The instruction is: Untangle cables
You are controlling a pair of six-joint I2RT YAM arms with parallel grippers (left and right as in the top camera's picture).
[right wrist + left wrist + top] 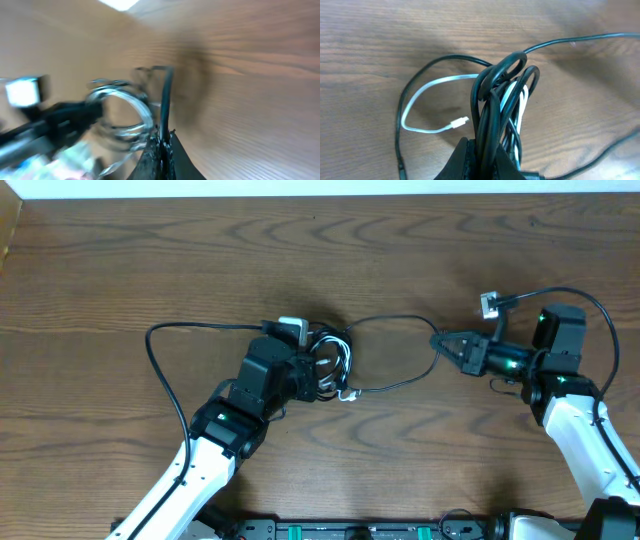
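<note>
A tangled bundle of black and white cables [333, 366] hangs above the table's middle. My left gripper [306, 370] is shut on the bundle; the left wrist view shows black loops [506, 85] and white cord rising from its jaws [487, 155]. A white cable loop [427, 102] with a small plug [458, 122] sticks out of it. One black cable [395, 320] arcs from the bundle to my right gripper [440, 342], which is shut on it. The right wrist view is blurred; the black cable [165, 105] runs up from the jaws [162, 147].
A long black cable loop [170, 370] from the left wrist camera trails left of the bundle. A small white camera sits on the right arm, with a black cord [575, 295] curving from it. The table is brown wood.
</note>
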